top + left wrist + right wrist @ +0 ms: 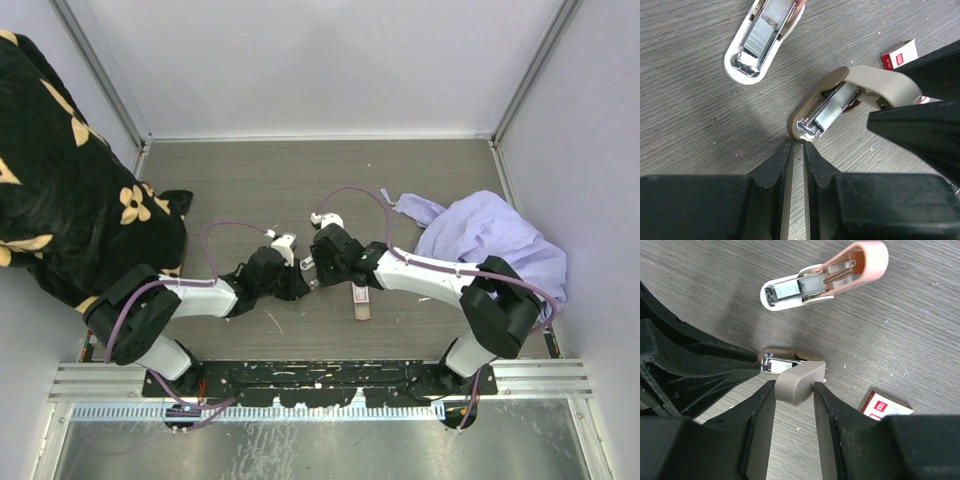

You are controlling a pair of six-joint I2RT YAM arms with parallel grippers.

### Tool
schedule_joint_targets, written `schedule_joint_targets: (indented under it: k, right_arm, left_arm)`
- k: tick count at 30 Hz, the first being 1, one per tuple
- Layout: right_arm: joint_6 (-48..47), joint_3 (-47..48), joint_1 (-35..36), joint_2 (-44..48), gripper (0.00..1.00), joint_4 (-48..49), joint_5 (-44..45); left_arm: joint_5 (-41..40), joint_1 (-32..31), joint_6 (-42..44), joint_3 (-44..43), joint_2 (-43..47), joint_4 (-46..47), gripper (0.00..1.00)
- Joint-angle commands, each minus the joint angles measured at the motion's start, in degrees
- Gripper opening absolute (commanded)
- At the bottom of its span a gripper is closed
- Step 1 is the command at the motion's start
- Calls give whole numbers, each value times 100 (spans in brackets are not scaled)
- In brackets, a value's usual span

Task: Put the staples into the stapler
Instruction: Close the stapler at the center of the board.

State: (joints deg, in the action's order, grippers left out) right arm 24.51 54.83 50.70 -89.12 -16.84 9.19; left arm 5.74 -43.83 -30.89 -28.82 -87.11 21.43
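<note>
The right pincer [795, 397] is opening around the raised top arm of the tan stapler [795, 381], with one finger on each side. The left pincer [798, 149] is narrowed to a thin slit and nips the front lip of the same stapler's base, where the metal staple channel lies bare. The red-and-white box of staples [900, 54] lies flat on the counter [690, 125], close beside the right pincer. A white-and-pink stapler [760, 40] lies opened nearby, apart from both pincers.

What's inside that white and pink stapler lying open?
The white-pink stapler shows a metal channel with what looks like a staple strip; its hinge end is hidden under the pink top piece.
</note>
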Motion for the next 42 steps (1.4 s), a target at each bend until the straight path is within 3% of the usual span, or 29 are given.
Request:
schedule_joint_targets:
  k: [1, 8, 16, 26, 29, 36, 42]
  right_arm:
    - [196, 278, 143, -136, 43, 77, 187]
    - [271, 294, 260, -237, 45, 172, 223]
    - [125, 212, 265, -14, 59, 400, -107]
    - [101, 211, 265, 323, 63, 302, -2]
    - [96, 217, 258, 586, 63, 234, 98]
    - [143, 88, 80, 968, 58, 198, 134]
    - [295, -295, -170, 919, 50, 564, -242]
  left_arm:
    - [-82, -28, 48, -136, -116, 230, 14]
    - [-102, -26, 42, -117, -115, 243, 14]
    - [-169, -26, 81, -112, -68, 230, 14]
    - [-345, -28, 92, -36, 274, 88, 15]
    - [-623, -27, 101, 121, 713, -48, 18]
    - [-1310, -23, 133, 424, 2010, -740, 38]
    - [-956, -27, 30, 56, 2376, -1332, 49]
